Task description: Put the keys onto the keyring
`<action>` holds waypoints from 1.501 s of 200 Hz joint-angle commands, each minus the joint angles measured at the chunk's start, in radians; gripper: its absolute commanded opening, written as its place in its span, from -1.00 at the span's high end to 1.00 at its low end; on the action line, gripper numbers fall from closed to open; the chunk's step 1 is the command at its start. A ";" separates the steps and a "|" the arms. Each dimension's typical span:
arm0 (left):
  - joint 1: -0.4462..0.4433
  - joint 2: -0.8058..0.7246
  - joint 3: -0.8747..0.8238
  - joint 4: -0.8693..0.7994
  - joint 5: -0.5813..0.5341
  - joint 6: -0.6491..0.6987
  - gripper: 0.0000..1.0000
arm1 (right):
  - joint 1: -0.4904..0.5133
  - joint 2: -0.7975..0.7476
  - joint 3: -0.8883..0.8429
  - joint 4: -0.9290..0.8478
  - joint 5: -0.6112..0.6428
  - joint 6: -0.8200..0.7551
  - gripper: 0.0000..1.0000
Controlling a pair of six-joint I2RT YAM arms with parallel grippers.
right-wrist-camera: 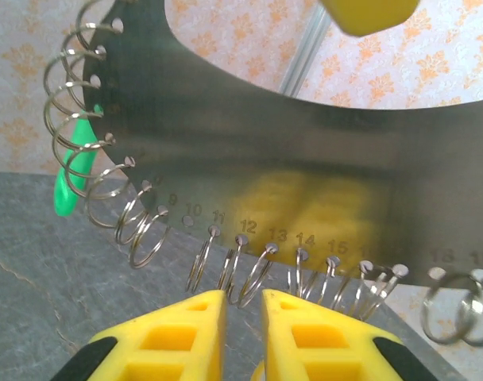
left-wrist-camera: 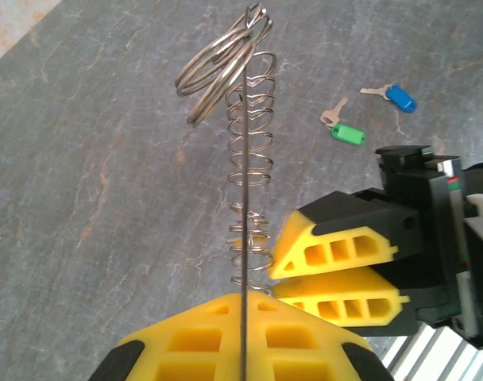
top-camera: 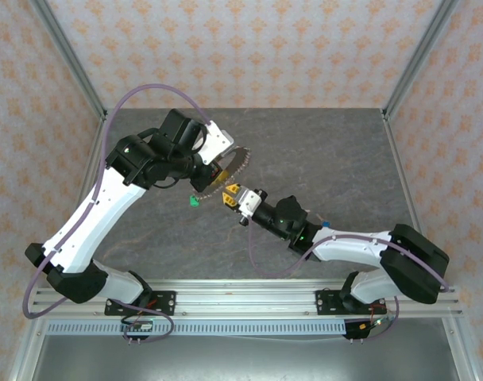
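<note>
The keyring point(top-camera: 238, 163) is a thin metal plate fringed with split rings, held upright above the table. My left gripper point(top-camera: 218, 173) is shut on its edge, which runs as a thin line point(left-wrist-camera: 246, 159) between the yellow fingers point(left-wrist-camera: 245, 295). Close under the numbered holes of the keyring point(right-wrist-camera: 305, 151), my right gripper point(right-wrist-camera: 244, 295) has its jaws a narrow gap apart, with one split ring point(right-wrist-camera: 253, 278) reaching down to that gap. A green-tagged key point(left-wrist-camera: 346, 133) and a blue-tagged key point(left-wrist-camera: 400, 98) lie on the table. A green tag point(right-wrist-camera: 76, 171) shows behind the left rings.
The table point(top-camera: 329, 159) is grey stone-patterned, with metal frame posts at its corners and patterned walls around it. The right gripper's fingers point(left-wrist-camera: 337, 254) sit close beside the keyring's rings. A green tag point(top-camera: 193, 201) shows just left of the two grippers.
</note>
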 commanded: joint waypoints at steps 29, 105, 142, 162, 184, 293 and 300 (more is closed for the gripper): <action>0.006 -0.027 0.014 0.019 0.038 -0.020 1.00 | 0.002 -0.011 -0.021 0.137 0.019 -0.094 0.60; 0.006 -0.012 0.028 0.016 0.052 -0.023 1.00 | 0.002 -0.045 -0.058 0.119 0.042 -0.095 0.54; 0.006 -0.011 0.032 0.014 0.052 -0.023 1.00 | 0.002 -0.034 -0.066 0.168 0.054 -0.100 0.54; 0.006 -0.011 0.034 0.011 0.049 -0.023 1.00 | 0.002 -0.051 -0.057 0.139 0.054 -0.100 0.58; 0.006 -0.013 0.033 0.011 0.048 -0.020 1.00 | 0.002 -0.047 -0.047 0.095 0.041 -0.113 0.67; 0.006 -0.009 0.039 0.005 0.052 -0.019 0.99 | 0.001 -0.005 -0.006 0.107 0.062 -0.095 0.70; 0.006 -0.008 0.040 0.005 0.053 -0.019 1.00 | 0.001 0.001 -0.001 0.111 0.064 -0.091 0.70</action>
